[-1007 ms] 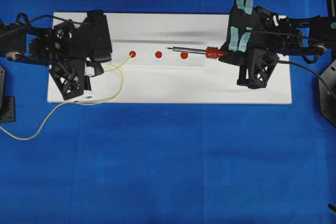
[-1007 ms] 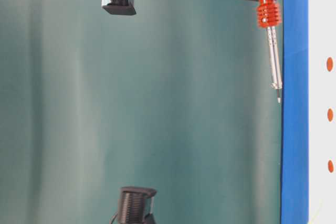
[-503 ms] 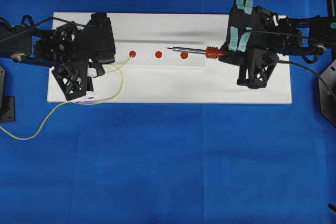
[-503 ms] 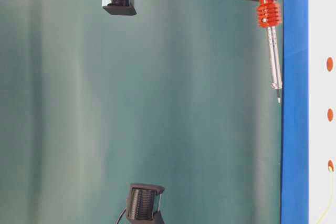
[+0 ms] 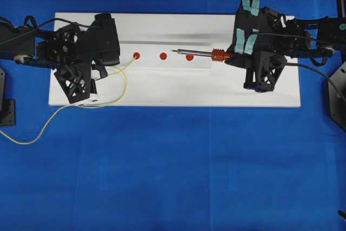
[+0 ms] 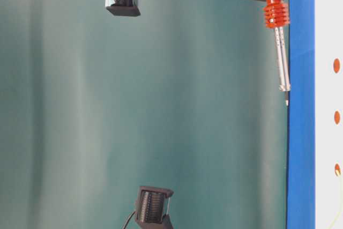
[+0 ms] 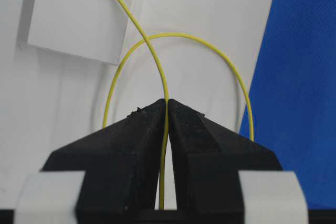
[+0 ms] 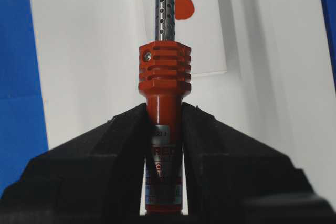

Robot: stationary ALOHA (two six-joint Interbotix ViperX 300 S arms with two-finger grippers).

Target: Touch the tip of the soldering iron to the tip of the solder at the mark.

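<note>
On the white board (image 5: 173, 87), the left claw (image 7: 167, 109) pinches the solder (image 7: 157, 66) so its tip rests on the red mark (image 5: 136, 55) nearest that claw. The right claw (image 8: 164, 116) squeezes the soldering iron (image 5: 203, 53) by its handle, pointing it toward that mark, tips well apart.

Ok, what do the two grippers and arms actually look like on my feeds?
Both are matte black. The left gripper has a lattice-braced finger and white tape on its fingers. The right gripper has the same latticed finger, plus teal tape strips on top. Black cables run along both arms.
</note>
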